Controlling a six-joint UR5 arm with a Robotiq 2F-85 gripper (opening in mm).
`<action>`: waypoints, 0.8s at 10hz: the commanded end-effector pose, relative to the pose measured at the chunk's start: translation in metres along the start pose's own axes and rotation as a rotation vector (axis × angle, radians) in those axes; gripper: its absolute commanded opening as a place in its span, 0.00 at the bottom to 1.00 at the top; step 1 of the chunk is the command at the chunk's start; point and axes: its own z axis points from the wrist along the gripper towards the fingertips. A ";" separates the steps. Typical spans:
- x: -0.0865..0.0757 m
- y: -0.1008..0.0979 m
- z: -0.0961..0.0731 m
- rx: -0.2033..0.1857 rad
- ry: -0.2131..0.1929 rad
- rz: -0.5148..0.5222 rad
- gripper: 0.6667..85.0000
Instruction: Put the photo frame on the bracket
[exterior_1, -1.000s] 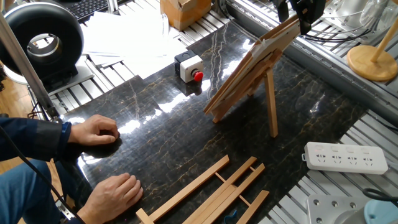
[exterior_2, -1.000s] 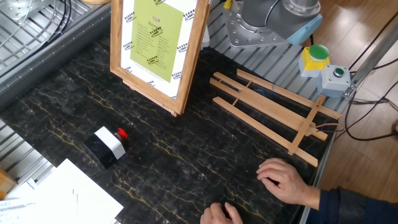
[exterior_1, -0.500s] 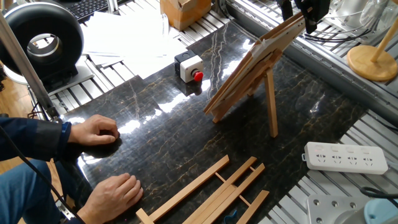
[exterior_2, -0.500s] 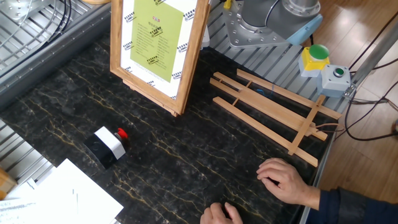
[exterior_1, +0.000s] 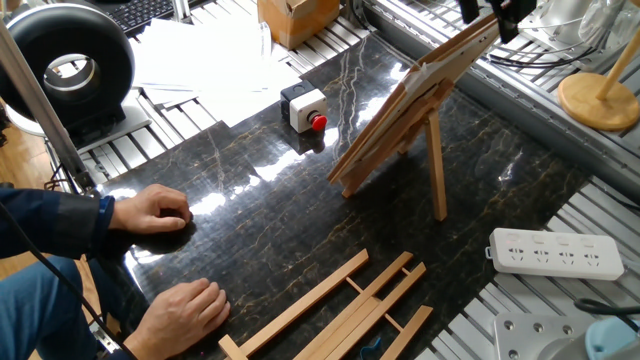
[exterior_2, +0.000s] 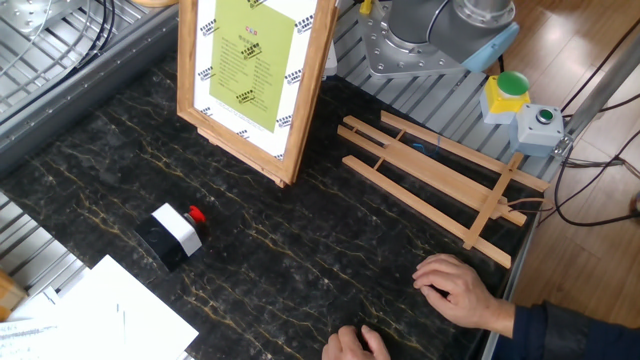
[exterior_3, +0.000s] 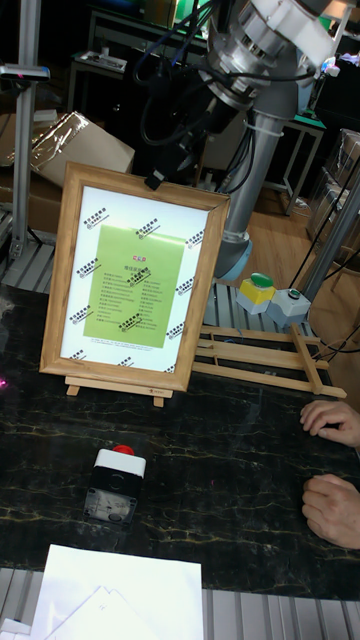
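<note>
Light-wood photo frame (exterior_3: 135, 285) leaning on mostly hidden small wooden A-shaped bracket (exterior_1: 436, 160), black gripper (exterior_1: 490, 10) cropped at top edge, grip state unreadable.

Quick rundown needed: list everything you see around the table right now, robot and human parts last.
frame: one, light wood, green picture, leaning on the bracket
bracket: one, light wood, far side of table
flat easel: one, light wood, lying near the hands
button box: one, white and black, red button, mid-table
papers: several, white, table edge
power strip: one, white, off the slab
hands: two, resting on the table
claw: one, black, above the frame's top edge, state unclear
</note>
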 end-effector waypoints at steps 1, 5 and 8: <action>0.013 0.008 -0.008 -0.027 0.050 0.037 0.67; 0.022 -0.001 -0.019 0.004 0.131 0.087 0.57; 0.030 -0.027 -0.027 0.090 0.191 0.138 0.29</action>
